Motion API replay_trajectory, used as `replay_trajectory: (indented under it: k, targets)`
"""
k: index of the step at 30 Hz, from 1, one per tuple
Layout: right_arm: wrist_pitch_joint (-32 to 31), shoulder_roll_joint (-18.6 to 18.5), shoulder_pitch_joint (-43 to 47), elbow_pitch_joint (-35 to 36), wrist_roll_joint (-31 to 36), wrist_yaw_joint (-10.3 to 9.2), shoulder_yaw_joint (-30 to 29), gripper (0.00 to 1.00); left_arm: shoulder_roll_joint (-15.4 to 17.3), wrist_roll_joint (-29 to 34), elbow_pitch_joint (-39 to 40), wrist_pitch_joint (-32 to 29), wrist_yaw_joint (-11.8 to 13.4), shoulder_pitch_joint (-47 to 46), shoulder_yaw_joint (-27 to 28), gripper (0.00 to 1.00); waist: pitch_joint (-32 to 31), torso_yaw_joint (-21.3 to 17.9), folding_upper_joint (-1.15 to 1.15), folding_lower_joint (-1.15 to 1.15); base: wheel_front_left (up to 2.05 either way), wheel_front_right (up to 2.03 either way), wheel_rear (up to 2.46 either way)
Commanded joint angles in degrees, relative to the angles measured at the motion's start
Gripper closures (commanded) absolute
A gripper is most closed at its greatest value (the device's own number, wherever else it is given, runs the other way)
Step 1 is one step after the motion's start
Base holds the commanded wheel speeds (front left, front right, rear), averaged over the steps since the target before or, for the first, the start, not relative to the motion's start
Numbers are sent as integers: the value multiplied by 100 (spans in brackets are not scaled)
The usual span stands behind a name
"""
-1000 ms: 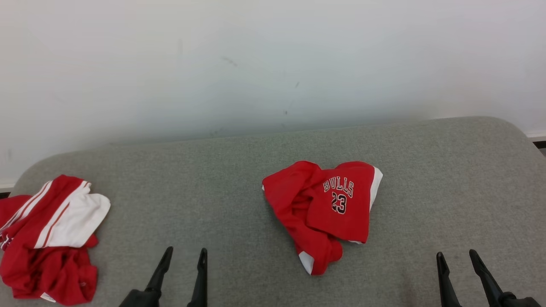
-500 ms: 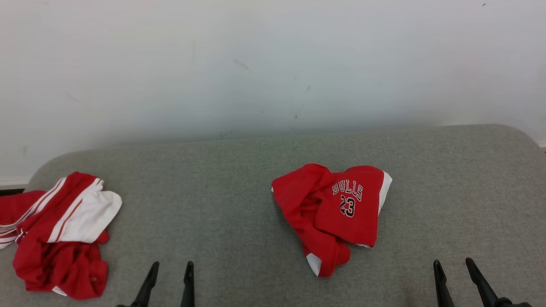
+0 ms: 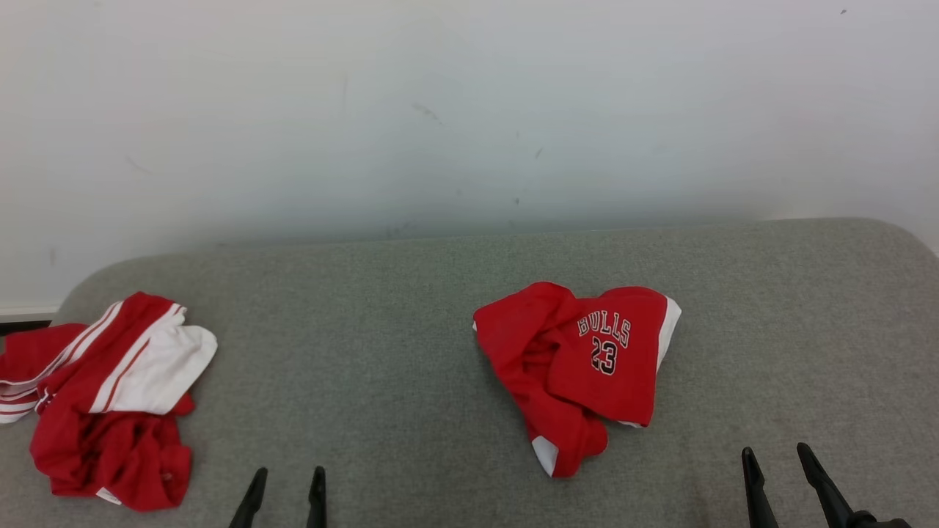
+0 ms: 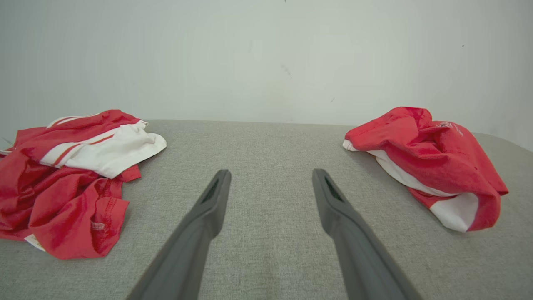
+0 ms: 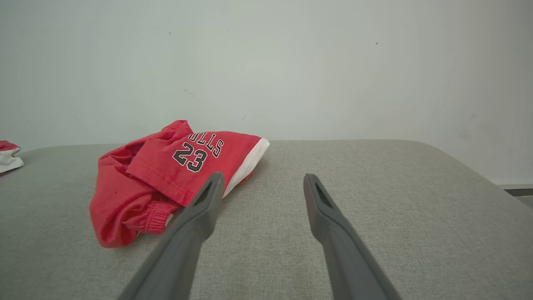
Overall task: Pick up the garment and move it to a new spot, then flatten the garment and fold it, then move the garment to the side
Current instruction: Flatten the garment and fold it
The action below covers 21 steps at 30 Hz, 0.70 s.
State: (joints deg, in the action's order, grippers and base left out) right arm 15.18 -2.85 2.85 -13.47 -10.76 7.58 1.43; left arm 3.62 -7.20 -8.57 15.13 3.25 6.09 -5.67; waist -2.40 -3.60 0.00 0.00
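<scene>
A crumpled red garment (image 3: 579, 367) with white trim and "BULLS 23" print lies in the middle of the grey cloth-covered surface (image 3: 367, 330). It also shows in the left wrist view (image 4: 433, 154) and the right wrist view (image 5: 166, 175). My left gripper (image 3: 290, 473) is open and empty at the near edge, well to the garment's left, over bare cloth (image 4: 271, 173). My right gripper (image 3: 775, 451) is open and empty near the front right, with the garment ahead and to its left (image 5: 262, 177).
A second crumpled red and white striped garment (image 3: 110, 396) lies at the surface's left end (image 4: 75, 166) (image 5: 8, 156). A pale wall (image 3: 440, 110) runs right behind the surface. The surface's right end is rounded (image 5: 479, 175).
The head camera has turned a little, shifting the whole picture rightward. My left gripper has drawn back toward the view's bottom edge. Both garments lie as before.
</scene>
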Motion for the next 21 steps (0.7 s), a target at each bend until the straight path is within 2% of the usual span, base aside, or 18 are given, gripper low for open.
replay_trajectory:
  k: [1,12,21]
  targets:
    - [-5,-10,-24,-20,-5,-16,-1,0,-11,59,-15,3,-8,-4,30,0,0,-5,0,0,0,0,0]
    - [-5,-11,-93,16,-44,-16,79,0,-44,182,-1,3,-141,-103,-10,0,42,-235,0,0,0,0,0]
    - [-5,-11,-234,122,-80,-16,150,0,-52,486,-155,3,-554,-884,-779,0,281,-915,0,0,0,0,0]
